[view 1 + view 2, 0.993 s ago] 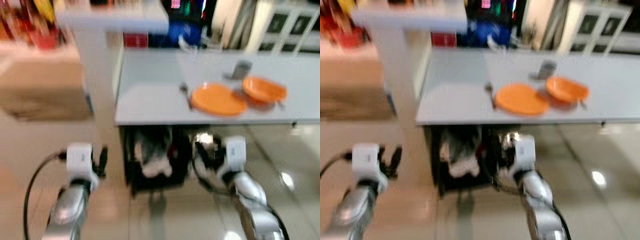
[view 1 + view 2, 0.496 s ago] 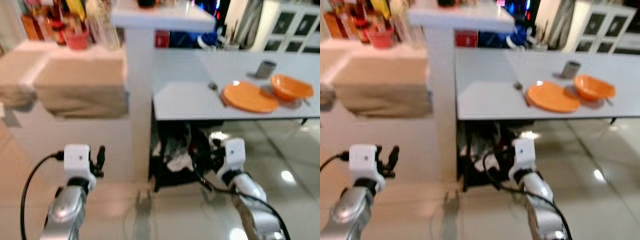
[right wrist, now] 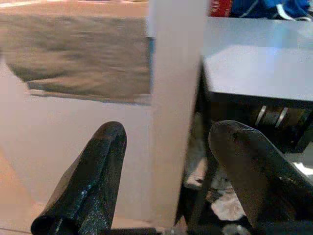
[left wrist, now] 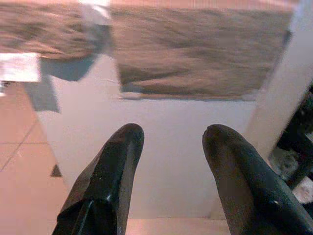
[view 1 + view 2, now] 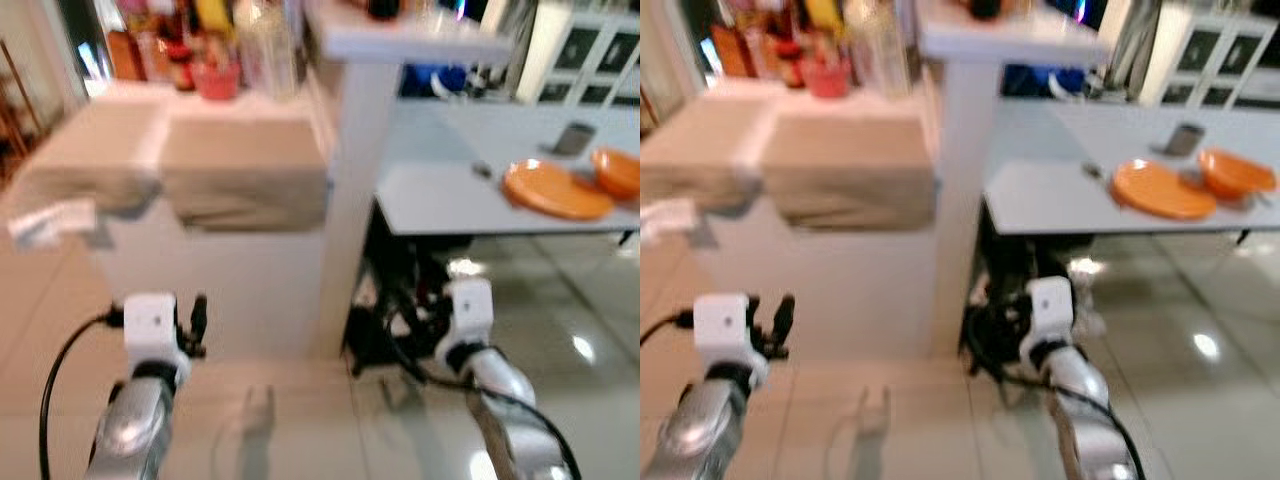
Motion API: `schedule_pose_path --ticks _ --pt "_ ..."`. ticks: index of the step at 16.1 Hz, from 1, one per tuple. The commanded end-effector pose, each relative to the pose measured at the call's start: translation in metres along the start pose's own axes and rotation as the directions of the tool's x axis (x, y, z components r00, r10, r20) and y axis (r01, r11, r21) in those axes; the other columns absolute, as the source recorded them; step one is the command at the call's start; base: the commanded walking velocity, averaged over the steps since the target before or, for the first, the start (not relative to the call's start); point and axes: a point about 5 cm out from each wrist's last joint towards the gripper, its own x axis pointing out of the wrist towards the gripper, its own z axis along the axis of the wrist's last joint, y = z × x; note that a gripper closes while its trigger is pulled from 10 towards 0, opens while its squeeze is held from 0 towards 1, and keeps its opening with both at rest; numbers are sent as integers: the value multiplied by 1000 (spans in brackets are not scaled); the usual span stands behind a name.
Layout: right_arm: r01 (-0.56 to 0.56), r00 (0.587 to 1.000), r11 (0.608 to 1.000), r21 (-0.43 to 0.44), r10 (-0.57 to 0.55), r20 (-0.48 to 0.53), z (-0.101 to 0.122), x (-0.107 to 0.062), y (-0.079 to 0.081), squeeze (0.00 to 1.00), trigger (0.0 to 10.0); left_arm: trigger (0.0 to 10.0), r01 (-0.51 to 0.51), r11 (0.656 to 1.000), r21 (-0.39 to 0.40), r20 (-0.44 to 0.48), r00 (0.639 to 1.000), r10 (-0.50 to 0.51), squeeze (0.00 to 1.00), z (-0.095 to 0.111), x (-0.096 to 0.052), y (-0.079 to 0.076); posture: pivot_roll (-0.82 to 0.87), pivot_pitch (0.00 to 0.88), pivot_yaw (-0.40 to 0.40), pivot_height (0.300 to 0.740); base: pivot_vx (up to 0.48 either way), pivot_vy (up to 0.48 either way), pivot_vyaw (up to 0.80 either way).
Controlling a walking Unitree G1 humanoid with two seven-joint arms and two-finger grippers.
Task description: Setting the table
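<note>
Head stereo pair looks forward-down, blurred; wrist cams low, close, facing white counter (image 4: 161,142); all share its beige cloth (image 5: 240,180).

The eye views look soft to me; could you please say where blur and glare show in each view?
Left eye view: motion blur throughout, the bottles smeared, the orange plate soft-edged; glare spots on the glossy floor. Right eye view: the same softness and floor glare. Left wrist view: the open left gripper fairly sharp, the cloth behind streaked. Right wrist view: the open right gripper clear, the cloth blurred.
</note>
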Motion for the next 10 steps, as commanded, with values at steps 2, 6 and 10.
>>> schedule_pose_path --ticks 2,6,10 --pt "-19 1000 1000 3 19 17 3 2 5 0 10000 10000 -17 1000 18 2 1000 17 0 1 -1 5 41 0 -69 740 0 480 0" --pt "-23 1000 1000 5 23 13 2 3 6 0 10000 10000 -21 999 30 -4 1000 21 0 1 -1 5 42 0 -69 740 0 480 0" --pt "-29 1000 1000 4 29 10 2 3 7 0 10000 10000 -27 999 24 -4 1000 27 0 1 0 5 44 0 -70 740 0 480 0"
